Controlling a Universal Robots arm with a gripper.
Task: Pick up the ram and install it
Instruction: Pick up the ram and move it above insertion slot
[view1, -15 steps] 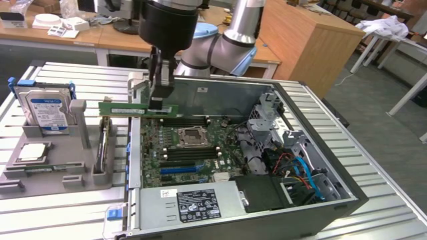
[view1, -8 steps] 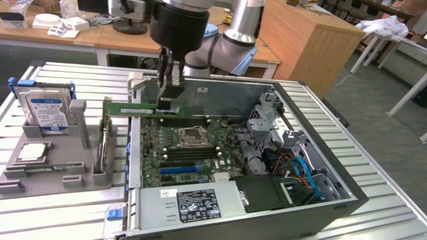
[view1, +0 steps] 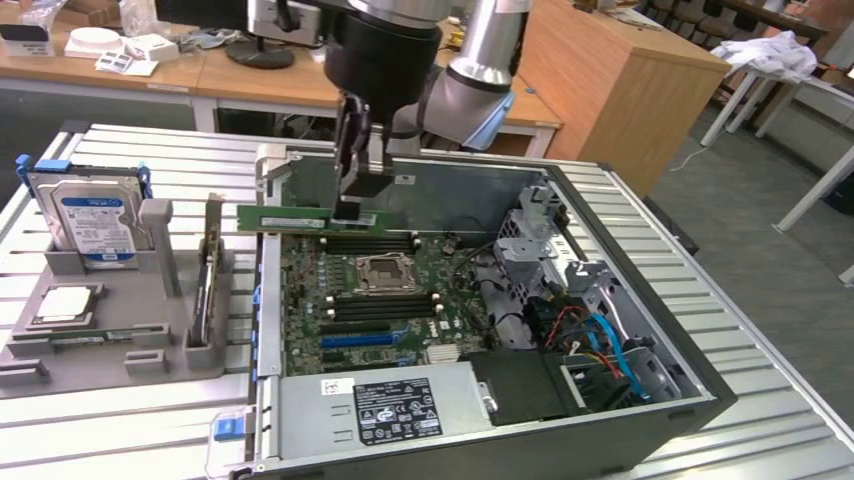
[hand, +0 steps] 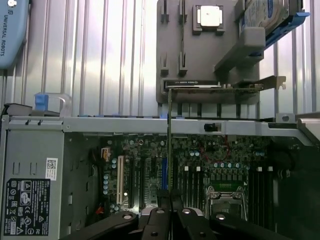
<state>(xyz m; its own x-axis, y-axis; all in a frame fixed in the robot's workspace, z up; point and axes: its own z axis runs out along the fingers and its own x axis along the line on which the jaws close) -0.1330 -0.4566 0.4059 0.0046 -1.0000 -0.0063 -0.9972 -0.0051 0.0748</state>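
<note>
Pincer (hand: 170, 201) with ram (hand: 170, 145) above motherboard (hand: 200, 150).

Exterior view: high, mid-range, angled down on the open case (view1: 667, 410) and the table (view1: 107, 430). Wrist view: close, looking down past the fingers (hand: 155, 222), along the edge of the ram (hand: 170, 140) clamped between them. Shared: motherboard (view1: 334, 300) under the fingers, tray (view1: 80, 355) beyond them.
</note>
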